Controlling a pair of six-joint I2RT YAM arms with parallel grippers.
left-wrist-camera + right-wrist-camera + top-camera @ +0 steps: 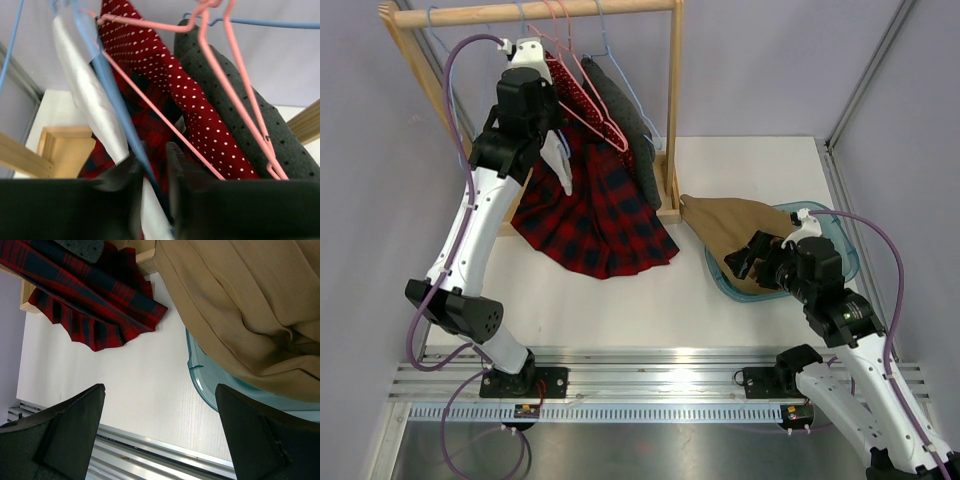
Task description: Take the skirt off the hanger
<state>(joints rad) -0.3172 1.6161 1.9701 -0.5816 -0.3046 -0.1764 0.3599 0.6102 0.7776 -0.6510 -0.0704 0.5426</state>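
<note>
A red and dark plaid skirt (595, 215) hangs from the wooden rack (535, 12), its hem spread on the table; it also shows in the left wrist view (150, 120) and the right wrist view (95, 315). My left gripper (552, 135) is raised among the hangers. In its wrist view the left gripper (152, 157) is shut on a blue hanger wire (115, 100), with a white cloth (85, 85) caught beside the wire. My right gripper (740, 262) is open and empty, well above the table by the tray; its wrist view (160, 390) shows bare table between the fingers.
A red white-dotted garment (190, 100) and a grey dotted garment (250, 115) hang on pink and blue hangers (235, 75) right of my left gripper. A tan garment (730, 225) lies partly in a blue tray (840, 245) at right. The rack's wooden base (65, 150) is below.
</note>
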